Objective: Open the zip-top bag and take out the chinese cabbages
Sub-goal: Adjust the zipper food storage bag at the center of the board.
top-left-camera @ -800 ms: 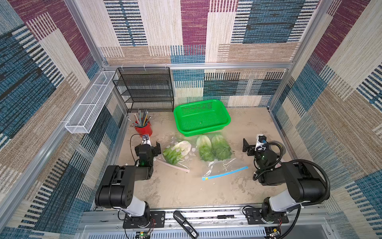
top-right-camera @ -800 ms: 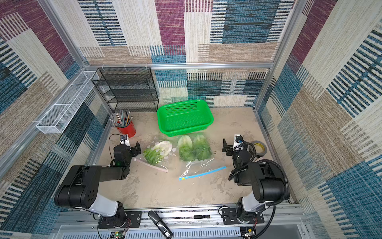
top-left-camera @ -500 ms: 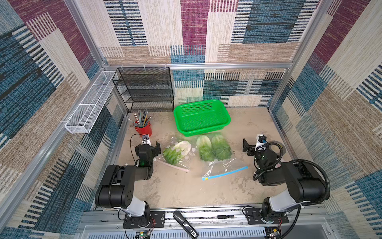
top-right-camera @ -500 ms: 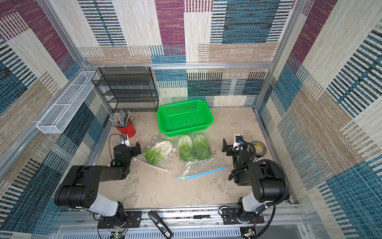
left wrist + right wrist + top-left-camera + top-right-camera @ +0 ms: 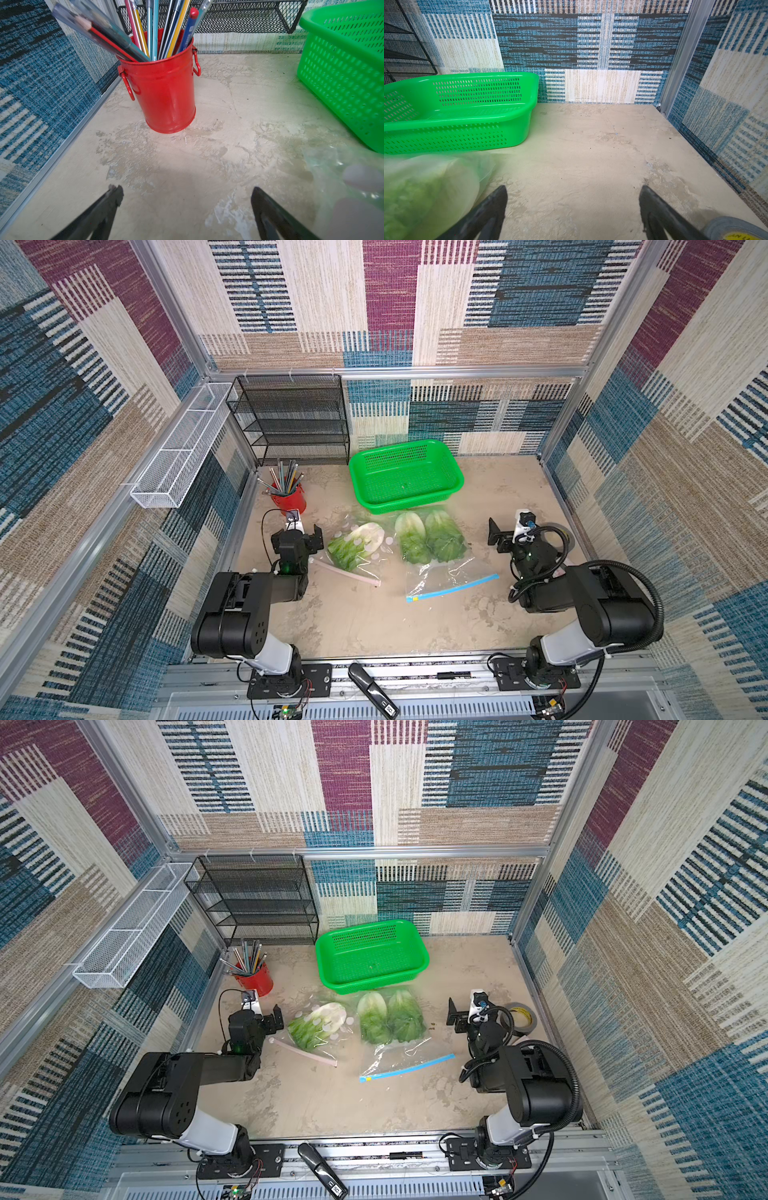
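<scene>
Patchwork walls ring your beige table [image 5: 365,626], where three chinese cabbages [image 5: 444,537], white-based with crinkly green leaves, lie in clear zip-top bags [image 5: 449,576] just before the green basket [image 5: 409,504], between your arms' wide, empty jaws.

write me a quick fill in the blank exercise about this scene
The zip-top bag with the blue seal holds ___ chinese cabbages.
The zip-top bag with the pink seal holds ___ chinese cabbage.
The pens and pencils stand in a bucket whose colour is ___.
The left gripper and right gripper both have their jaws ___.
Missing words: two; one; red; open.
</scene>
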Robot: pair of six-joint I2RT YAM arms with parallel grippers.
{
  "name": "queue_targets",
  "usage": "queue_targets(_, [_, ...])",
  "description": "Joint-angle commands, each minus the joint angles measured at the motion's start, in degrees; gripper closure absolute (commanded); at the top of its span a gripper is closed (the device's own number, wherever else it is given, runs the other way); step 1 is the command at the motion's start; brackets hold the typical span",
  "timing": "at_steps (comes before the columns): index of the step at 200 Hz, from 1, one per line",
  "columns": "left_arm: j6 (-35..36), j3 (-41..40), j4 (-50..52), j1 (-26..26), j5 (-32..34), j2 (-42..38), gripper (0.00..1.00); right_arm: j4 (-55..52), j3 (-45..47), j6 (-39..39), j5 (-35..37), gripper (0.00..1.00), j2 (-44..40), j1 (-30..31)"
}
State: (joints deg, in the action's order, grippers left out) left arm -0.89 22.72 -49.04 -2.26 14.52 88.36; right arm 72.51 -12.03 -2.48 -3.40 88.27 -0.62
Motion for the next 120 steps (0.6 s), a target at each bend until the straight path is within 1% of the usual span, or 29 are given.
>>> queue_targets(1, [0.67,0.48,-0.10,0.40,-1.78,-0.28,0.01,1.24,-0.12,0.29,-0.39,0.01,-0.11,0.01])
queue_targets(12, [0.90,0.68,0.00,0.74,-2.85,-0.40,0.01,1.02,-0.33,0.34,-0.31,0.01,-0.32,0.00])
queue_targets(23, [1.44,1.92,3.60,0.72,-4.13,-2.29,0.01,-3.07,-1.78,-0.08,-1.07,0.01,-2.92,0.01])
queue_targets(28, [1.51,2.79,5.84,0.68,-3.95,-3.90,0.01,-6.80,-2.73,-0.19,-1.14,0.01,-5.11,0.01])
queue_targets(34, [1.19,4.27,10.92,0.68,-3.42,-6.44,0.01,-11.34,-3.59,-0.01,-1.09,0.01,-8.07,0.01])
queue_targets(39, [0.86,5.66,16.13,0.68,-2.61,-8.58,0.01,-13.16,-3.78,-0.14,-1.13,0.01,-10.67,0.01])
queue_targets(49, [-0.60,8.17,23.01,0.68,-1.86,-12.78,0.01,-14.89,-3.15,0.04,-1.59,0.01,-16.11,0.05])
queue_targets(62, [-2.26,9.65,27.25,0.53,-4.11,-17.48,0.01,-19.62,-3.94,0.85,-2.91,0.01,-22.99,-0.04])
queue_targets(69, [-2.92,9.67,27.75,0.16,-5.22,-19.69,0.01,-23.80,-4.96,1.06,-4.72,0.01,-26.58,0.09])
queue_targets(82, [-3.86,9.70,28.48,-1.53,-5.15,-22.91,0.01,-28.58,-5.88,1.17,-6.80,0.01,-32.73,0.96])
queue_targets(95, [-2.41,10.32,29.71,-5.04,-4.34,-24.84,0.01,-32.71,-6.15,0.13,-6.86,0.01,-38.29,3.16])
queue_targets(108, [0.35,11.10,30.96,-9.47,-1.54,-26.05,0.01,-36.99,-6.59,-1.48,-5.93,0.02,-42.95,6.83])
queue_targets(120, [1.13,11.57,31.46,-12.44,-1.63,-26.56,0.01,-41.27,-7.18,-2.81,-5.79,0.01,-46.11,10.30])
